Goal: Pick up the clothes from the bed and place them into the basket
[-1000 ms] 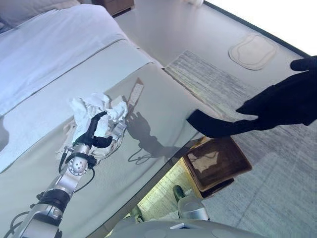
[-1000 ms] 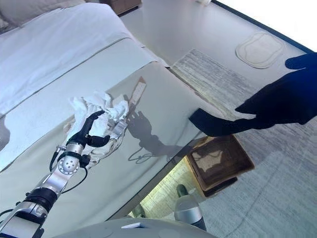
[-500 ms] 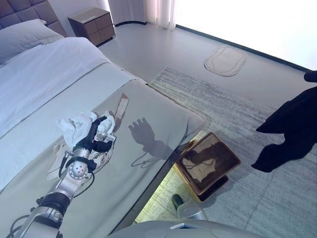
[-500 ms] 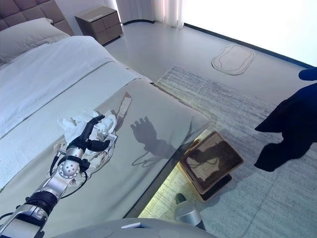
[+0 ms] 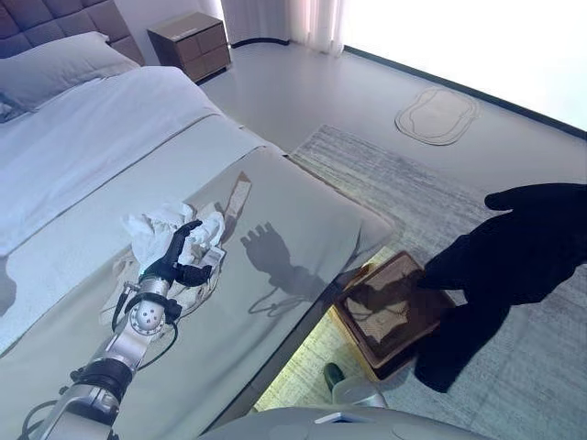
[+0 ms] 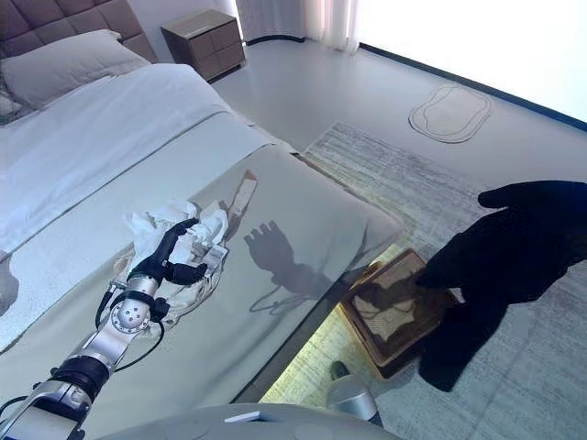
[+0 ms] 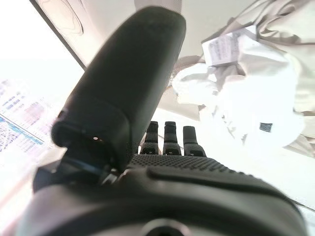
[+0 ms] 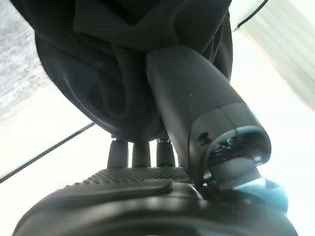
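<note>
grey bed (image 5: 303,229), rug (image 5: 514,403) below; left hand (image 5: 174,257) fingers released on white clothes (image 5: 151,225); right hand (image 8: 147,196) grasping black garment (image 5: 514,247) over basket (image 5: 390,312)

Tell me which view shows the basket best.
The right eye view: the basket sits on the rug beside the bed, interior partly visible, with only the dark garment hanging over its right side. The left eye view shows it similarly, more shadowed. Neither wrist view shows it.

Crumpled white cloth clothes (image 5: 174,227), matt black cloth garment (image 5: 514,247), woven basket (image 6: 394,312), smooth bedspread (image 5: 293,211)
</note>
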`<state>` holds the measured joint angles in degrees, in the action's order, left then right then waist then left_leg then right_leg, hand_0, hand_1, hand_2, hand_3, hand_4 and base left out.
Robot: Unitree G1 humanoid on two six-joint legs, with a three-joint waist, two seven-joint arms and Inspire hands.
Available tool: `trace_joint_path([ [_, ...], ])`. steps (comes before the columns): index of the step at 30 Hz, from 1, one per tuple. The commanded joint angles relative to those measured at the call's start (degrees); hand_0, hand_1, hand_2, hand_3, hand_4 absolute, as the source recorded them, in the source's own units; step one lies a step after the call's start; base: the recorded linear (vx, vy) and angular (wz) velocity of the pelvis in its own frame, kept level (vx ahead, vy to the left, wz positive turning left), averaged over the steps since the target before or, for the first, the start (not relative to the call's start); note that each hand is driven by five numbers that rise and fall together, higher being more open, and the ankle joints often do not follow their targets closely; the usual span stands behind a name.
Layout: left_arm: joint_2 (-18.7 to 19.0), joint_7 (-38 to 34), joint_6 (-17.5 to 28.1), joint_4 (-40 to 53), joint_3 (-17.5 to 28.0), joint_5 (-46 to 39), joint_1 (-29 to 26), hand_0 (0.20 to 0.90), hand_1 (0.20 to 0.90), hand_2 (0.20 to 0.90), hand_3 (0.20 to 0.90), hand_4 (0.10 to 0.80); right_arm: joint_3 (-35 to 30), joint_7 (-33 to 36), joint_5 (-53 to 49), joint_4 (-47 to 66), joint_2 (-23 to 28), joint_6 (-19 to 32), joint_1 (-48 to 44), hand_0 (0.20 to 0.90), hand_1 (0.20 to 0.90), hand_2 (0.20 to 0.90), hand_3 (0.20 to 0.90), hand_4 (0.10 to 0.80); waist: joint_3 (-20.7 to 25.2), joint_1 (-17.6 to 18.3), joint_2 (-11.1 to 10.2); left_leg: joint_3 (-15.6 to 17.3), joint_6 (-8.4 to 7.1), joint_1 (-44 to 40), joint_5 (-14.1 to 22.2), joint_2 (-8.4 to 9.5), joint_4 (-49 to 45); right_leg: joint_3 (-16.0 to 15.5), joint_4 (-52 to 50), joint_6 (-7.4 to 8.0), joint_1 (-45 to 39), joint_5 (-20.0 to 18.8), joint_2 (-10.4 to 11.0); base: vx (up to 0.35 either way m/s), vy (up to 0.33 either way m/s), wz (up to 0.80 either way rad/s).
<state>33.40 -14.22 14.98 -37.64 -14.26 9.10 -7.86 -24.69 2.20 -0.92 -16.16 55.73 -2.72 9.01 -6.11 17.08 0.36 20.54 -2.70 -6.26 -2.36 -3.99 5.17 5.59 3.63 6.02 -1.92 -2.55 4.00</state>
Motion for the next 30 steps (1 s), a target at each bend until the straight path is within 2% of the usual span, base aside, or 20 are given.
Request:
trace_joint_path([
  [1, 3.6, -1.9, 2.4, 0.7, 1.8, 1.0, -5.2, 0.900, 0.900, 0.900, 0.900, 0.800, -4.7, 4.2, 0.3, 0.8, 4.8, 6.4, -8.1, 0.300, 0.300, 0.300, 0.200, 0.100, 3.2, -2.2, -2.2, -1.0, 3.06, -0.9, 8.3, 2.87, -4.1, -2.7, -5.1, 0.70, 4.2, 1.3, -4.9, -0.025, -0.015, 0.05],
  [10, 3.2, -2.2, 2.5, 0.9, 1.8, 1.2, -5.1, 0.900, 0.900, 0.900, 0.900, 0.800, -6.4, 8.3, -3.4, 6.6, 4.4, 8.3, -9.6, 0.300, 0.300, 0.300, 0.200, 0.100, 3.0, -2.0, -2.0, -1.2, 3.01, -1.1, 8.3, 3.05, -3.8, -2.5, -5.0, 0.74, 4.1, 1.3, -5.1, -0.006, -0.003, 0.01],
  [17, 2.1, -2.2, 2.9, 0.4, 2.5, 1.7, -5.0, 0.900, 0.900, 0.900, 0.900, 0.800, -4.2, 0.9, -1.8, 6.0, 1.8, 5.0, -8.7, 0.300, 0.300, 0.300, 0.200, 0.100, 3.1, -2.4, -2.1, -1.7, 2.91, -0.7, 8.0, 3.28, -3.9, -2.6, -5.0, 0.81, 4.3, 1.2, -5.0, 0.000, 0.000, 0.00],
  [23, 1.5, -2.2, 1.6, 1.5, 1.7, 1.9, -5.6, 0.900, 0.900, 0.900, 0.900, 0.800, 4.0, -4.7, -0.6, -1.2, -2.6, 3.5, -9.7, 0.300, 0.300, 0.300, 0.200, 0.100, 2.6, -3.6, -2.5, -2.0, 3.00, -0.8, 7.8, 3.21, -4.1, -3.7, -4.7, 0.50, 3.8, 1.0, -4.7, 0.001, -0.004, 0.01],
  [30, 0.6, -2.1, -0.4, 2.6, -0.4, 2.1, -7.3, 0.900, 0.900, 0.900, 0.900, 0.800, 13.7, -6.8, -0.6, -11.5, -7.3, 1.3, -13.5, 0.300, 0.300, 0.300, 0.200, 0.100, 2.1, -5.3, -2.4, -2.3, 2.89, -1.5, 7.5, 3.24, -3.8, -5.5, -4.2, 0.36, 2.7, 0.8, -3.9, 0.016, -0.025, 0.12],
])
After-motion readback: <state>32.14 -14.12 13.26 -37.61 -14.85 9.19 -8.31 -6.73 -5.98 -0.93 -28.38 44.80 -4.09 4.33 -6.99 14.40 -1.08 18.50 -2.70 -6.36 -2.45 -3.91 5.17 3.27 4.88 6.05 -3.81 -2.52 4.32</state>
